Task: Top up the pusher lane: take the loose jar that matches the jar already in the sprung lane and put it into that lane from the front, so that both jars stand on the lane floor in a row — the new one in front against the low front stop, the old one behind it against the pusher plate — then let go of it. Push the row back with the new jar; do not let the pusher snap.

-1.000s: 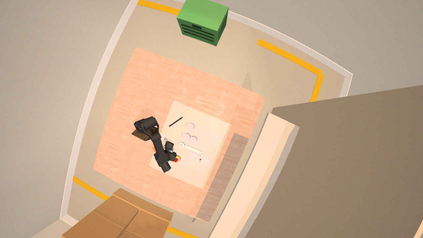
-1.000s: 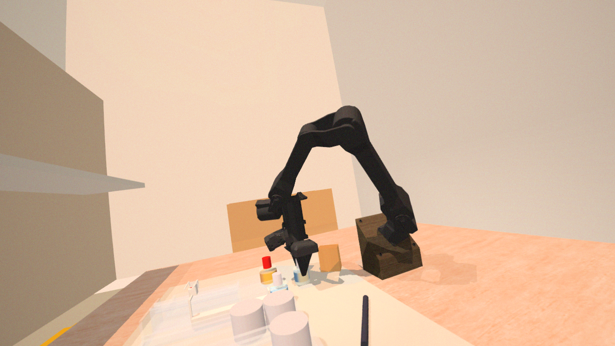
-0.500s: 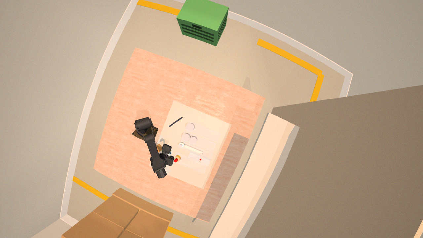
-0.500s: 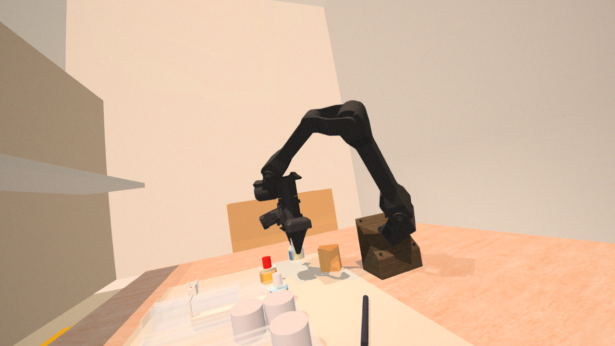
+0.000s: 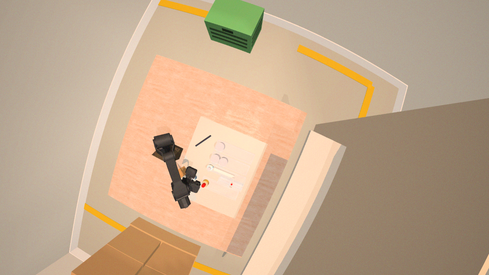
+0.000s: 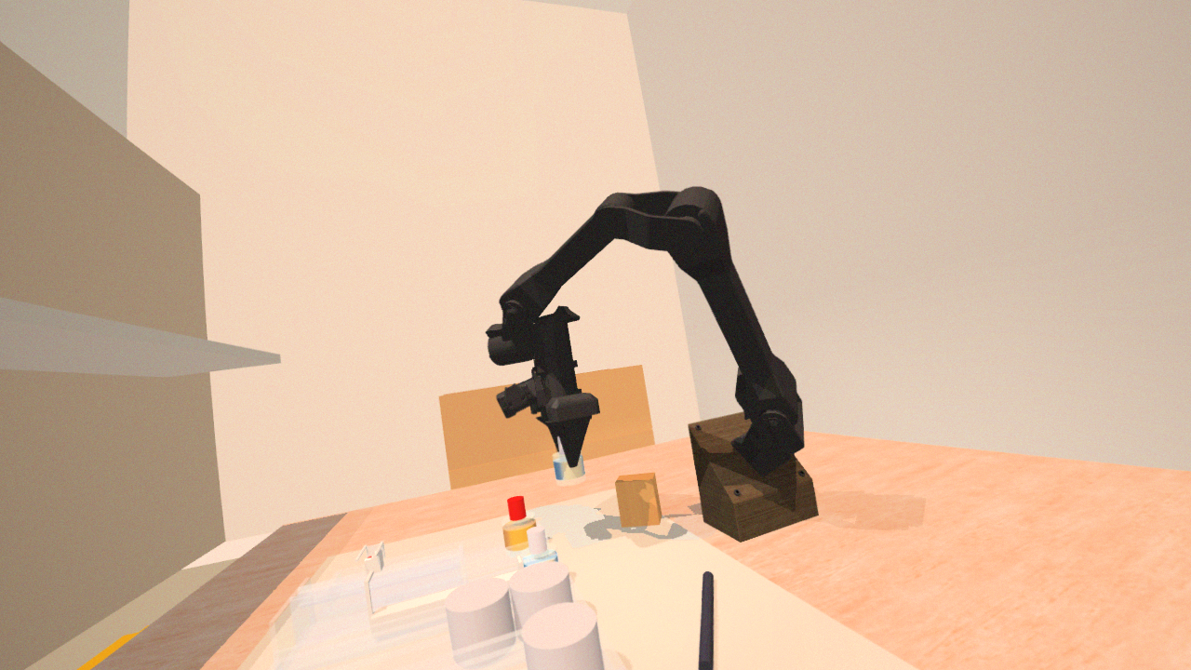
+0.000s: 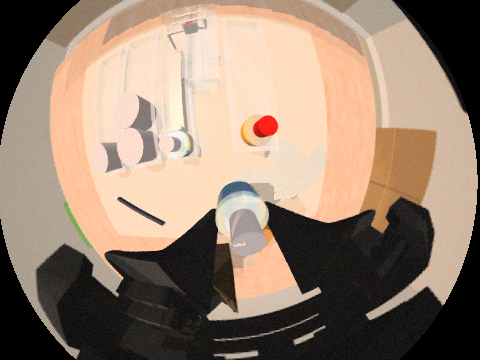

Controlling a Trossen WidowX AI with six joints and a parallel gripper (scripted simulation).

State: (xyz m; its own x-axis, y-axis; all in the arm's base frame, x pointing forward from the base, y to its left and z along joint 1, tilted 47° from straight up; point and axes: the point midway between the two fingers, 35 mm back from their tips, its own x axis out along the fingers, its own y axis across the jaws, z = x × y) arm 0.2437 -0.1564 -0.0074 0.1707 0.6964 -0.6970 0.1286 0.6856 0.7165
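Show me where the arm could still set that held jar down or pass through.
The gripper holds the blue-banded white-capped jar aloft. Bare cream mat lies between the black rod and the small tan block. Crowded: the three pale cylinders, the lane's matching jar and the red-capped amber jar.

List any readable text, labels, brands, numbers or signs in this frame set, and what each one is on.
None: no view shows readable text.
Held jar in the gripper: no label shows.
Red-capped jar: no lettering shows.
Green crate: dark slots only.
Cardboard boxes: plain.
Small red mark in the lane: too small to read.
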